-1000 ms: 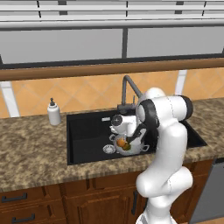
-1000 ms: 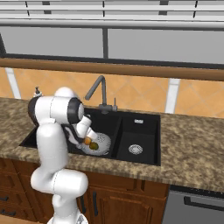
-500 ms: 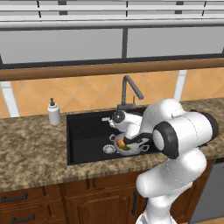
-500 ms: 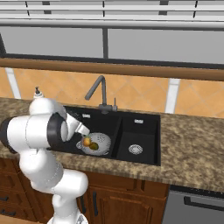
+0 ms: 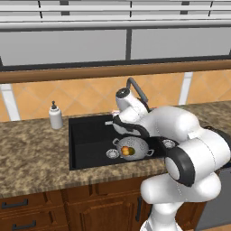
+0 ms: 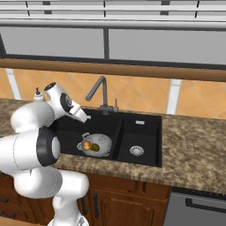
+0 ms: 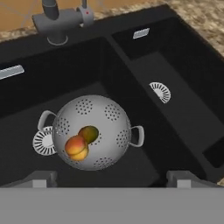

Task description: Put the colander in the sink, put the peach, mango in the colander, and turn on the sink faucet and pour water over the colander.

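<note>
The colander [image 7: 91,131] in the sink [image 7: 183,105] holds 2 fruits (peach [image 7: 75,147], mango [image 7: 89,133]); gripper [image 7: 111,178] spread wide, empty.

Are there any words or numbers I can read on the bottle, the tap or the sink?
None: no words or numbers can be read.
Soap bottle: plain white, no label.
Tap: no writing; a small red mark near its base.
Sink: only blank silver plates.

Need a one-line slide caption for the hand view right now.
Hand view: peach and mango touching inside the colander in the black sink, faucet base behind.
</note>
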